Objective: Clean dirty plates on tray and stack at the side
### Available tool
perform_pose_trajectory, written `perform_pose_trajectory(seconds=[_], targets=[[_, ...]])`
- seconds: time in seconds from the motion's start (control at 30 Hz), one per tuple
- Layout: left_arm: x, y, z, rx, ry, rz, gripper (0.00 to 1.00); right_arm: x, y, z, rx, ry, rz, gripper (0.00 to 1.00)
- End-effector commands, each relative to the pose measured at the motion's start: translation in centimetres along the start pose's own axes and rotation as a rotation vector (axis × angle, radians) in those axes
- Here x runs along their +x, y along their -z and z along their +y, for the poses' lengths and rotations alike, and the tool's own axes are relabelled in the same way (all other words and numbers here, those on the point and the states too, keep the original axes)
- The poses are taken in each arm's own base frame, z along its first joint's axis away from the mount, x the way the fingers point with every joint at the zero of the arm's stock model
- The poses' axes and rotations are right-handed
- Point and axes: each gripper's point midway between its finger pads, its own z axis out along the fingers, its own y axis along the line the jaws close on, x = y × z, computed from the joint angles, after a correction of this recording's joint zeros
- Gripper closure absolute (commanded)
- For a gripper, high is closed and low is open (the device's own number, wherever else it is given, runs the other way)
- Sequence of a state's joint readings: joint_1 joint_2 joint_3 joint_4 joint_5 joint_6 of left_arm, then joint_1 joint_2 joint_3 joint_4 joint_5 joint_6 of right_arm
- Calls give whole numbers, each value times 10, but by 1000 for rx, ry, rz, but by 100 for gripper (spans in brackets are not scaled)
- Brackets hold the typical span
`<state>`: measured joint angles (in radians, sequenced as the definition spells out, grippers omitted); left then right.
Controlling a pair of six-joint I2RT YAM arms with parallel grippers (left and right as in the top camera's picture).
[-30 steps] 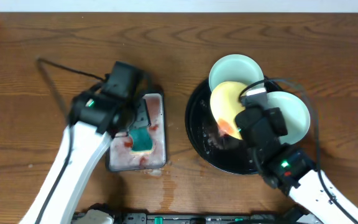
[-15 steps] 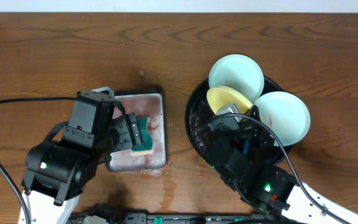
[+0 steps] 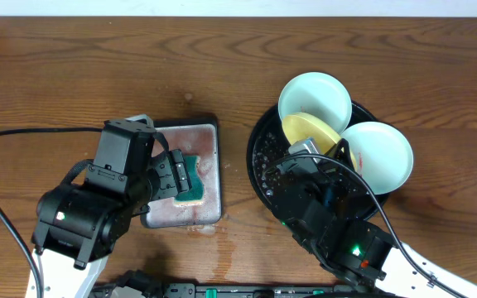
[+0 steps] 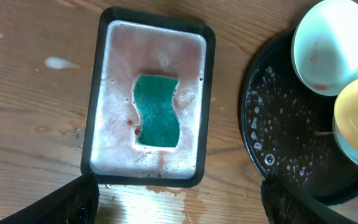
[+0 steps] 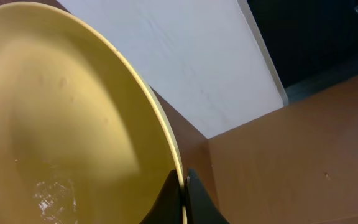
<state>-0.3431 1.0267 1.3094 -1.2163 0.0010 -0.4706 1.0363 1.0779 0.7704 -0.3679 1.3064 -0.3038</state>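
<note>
R claw (image 5: pixel 183 186) still pinching yellow plate (image 3: pixel 311 131) rim, barely shifted, counter's right side; L claw (image 4: pixel 179 200) stays wide over sponge (image 4: pixel 157 111).

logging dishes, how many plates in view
3: far mint plate on the tray's back rim, right mint plate over its right rim, yellow plate between them in the right pincer. More may hide under the arm.

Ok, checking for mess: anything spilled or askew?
Pink foamy water fills the small black tray around the teal sponge; some lies spilled on the wooden table beside its near edge. The pale yellow plate is tilted, its rim pinched by the right pincer.
</note>
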Motion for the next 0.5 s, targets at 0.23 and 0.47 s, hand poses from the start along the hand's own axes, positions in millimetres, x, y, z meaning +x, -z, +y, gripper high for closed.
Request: perform_pose_trajectory(seconds=[0.23, 0.47], targets=[[-1, 0, 0, -3, -4, 2, 16, -6, 2, -12, 34, -32, -3, 99], [-1, 0, 0, -3, -4, 2, 16, -6, 2, -12, 34, -61, -3, 99]])
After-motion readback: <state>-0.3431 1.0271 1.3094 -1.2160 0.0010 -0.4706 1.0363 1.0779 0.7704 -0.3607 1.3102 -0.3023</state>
